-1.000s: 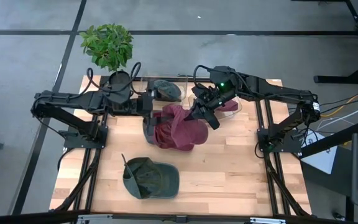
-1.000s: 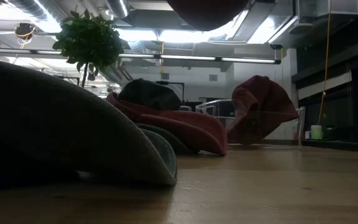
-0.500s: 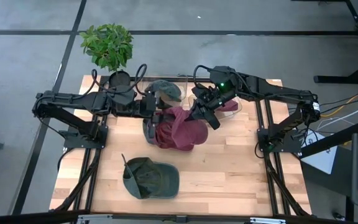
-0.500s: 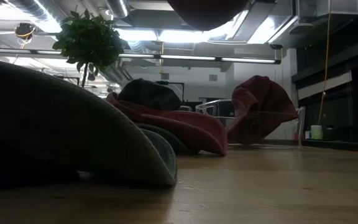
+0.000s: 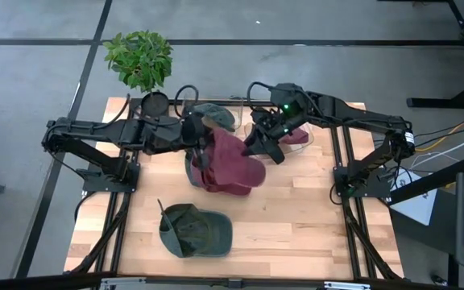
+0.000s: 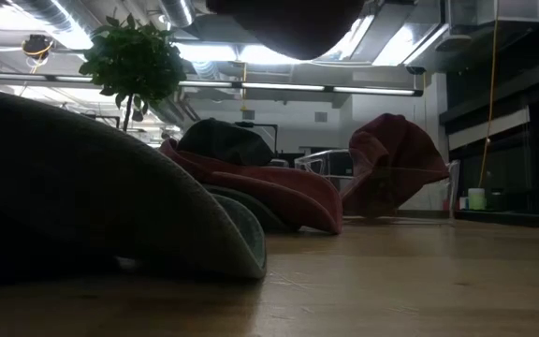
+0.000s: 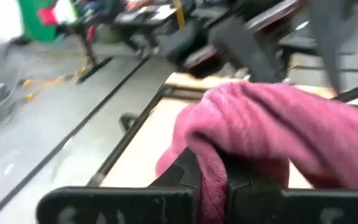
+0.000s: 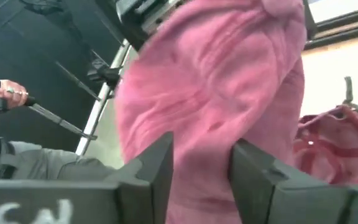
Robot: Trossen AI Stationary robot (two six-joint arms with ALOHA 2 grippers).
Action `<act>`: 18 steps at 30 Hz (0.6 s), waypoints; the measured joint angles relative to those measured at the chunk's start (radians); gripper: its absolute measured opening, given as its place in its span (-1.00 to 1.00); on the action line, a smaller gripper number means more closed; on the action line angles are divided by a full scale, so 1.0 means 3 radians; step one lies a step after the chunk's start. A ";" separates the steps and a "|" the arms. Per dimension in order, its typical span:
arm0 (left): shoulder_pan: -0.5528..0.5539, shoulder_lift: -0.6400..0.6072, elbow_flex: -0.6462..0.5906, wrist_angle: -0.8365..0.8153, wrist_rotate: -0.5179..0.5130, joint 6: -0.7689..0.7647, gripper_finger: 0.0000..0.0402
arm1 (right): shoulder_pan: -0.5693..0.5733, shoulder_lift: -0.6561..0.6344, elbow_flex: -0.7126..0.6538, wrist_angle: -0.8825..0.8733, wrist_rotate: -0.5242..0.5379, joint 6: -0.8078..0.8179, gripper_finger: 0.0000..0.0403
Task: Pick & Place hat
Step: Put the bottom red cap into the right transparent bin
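Left gripper (image 5: 202,150): fingers clenched on maroon hat (image 5: 230,165).
Right gripper (image 5: 258,145): fingers parted around the hat's fabric, apparently letting go.
Risk: hat may slip from one-sided hold, or snag on right fingers.

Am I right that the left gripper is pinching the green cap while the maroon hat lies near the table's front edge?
Swapped. In the left wrist view the left gripper is shut on the maroon hat; the high view shows the green cap lying near the table's front edge.
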 joint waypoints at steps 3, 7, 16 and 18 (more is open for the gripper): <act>0.0009 -0.0001 0.0000 -0.0181 -0.0107 -0.0221 -0.98 | -0.0011 0.0000 0.0000 0.0044 0.0194 -0.0048 -0.24; 0.0031 -0.0004 0.0000 -0.0328 -0.0150 -0.0481 -0.98 | -0.0011 0.0000 0.0000 0.0291 0.0417 -0.0189 -0.22; 0.0029 -0.0004 0.0000 -0.0365 -0.0084 -0.0722 -0.98 | -0.0007 -0.0003 0.0000 0.0879 0.0564 -0.0272 -0.22; 0.0028 -0.0003 0.0000 -0.0374 -0.0080 -0.0772 -0.98 | -0.0006 -0.0003 0.0000 0.0913 0.0566 -0.0270 -0.22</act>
